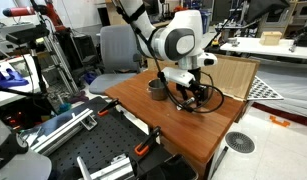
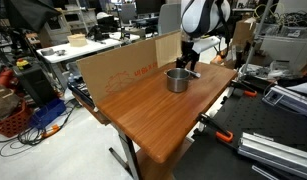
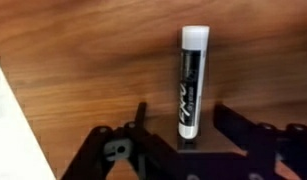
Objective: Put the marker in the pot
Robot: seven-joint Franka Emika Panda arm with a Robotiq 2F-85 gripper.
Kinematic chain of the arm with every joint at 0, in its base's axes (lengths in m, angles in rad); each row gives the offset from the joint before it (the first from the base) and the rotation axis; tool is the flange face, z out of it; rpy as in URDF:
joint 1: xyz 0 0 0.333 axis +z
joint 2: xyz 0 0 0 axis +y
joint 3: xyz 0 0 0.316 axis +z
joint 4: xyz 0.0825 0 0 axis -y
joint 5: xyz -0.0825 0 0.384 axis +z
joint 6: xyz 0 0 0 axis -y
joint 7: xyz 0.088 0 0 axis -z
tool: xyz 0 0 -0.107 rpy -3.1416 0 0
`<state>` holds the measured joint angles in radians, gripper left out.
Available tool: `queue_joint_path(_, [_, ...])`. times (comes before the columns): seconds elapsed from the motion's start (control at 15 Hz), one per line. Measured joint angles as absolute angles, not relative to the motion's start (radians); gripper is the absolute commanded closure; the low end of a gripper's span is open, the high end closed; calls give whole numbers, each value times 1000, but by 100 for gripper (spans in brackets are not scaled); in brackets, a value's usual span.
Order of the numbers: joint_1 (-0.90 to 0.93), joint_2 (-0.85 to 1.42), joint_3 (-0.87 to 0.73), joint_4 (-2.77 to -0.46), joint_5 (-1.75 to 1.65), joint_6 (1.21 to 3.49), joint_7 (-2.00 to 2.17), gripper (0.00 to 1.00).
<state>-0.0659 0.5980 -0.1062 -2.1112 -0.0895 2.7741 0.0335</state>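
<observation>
Wrist view: the marker [image 3: 193,80], black-bodied with a white cap at the far end, lies flat on the wooden worktop [image 3: 83,60]. Its near end sits between the fingers [image 3: 230,128] of the gripper [image 3: 185,130]. The jaws are spread and released, with a gap of bare wood on each side of the marker, so nothing is grasped.

Exterior view: the Panda arm reaches down so that the gripper [image 1: 190,95] is low over the worktop [image 1: 183,130], just beside the grey pot [image 1: 156,90]. A cardboard panel [image 1: 235,78] stands along the far edge. The marker is small but visible here, under the gripper's fingers.

Exterior view, opposite side: the pot [image 2: 177,80] stands upright on the worktop [image 2: 143,115], with the gripper [image 2: 190,63] close behind it. The cardboard panel [image 2: 118,68] lines one edge. The marker's light end shows just behind the pot, by the gripper's fingers.
</observation>
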Motion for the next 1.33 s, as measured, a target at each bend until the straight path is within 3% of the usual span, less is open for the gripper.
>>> queue_joint_path(0.33, [-67, 598, -119, -2102, -90, 2774, 34, 94])
queue_joint_path(0.4, [-67, 598, -120, -2101, -90, 2774, 34, 98])
queue_joint_path(0.47, [-67, 598, -120, -2100, -90, 2774, 34, 94])
queue_joint_path(1.33, [-58, 547, -118, -2087, -88, 2773, 91, 94])
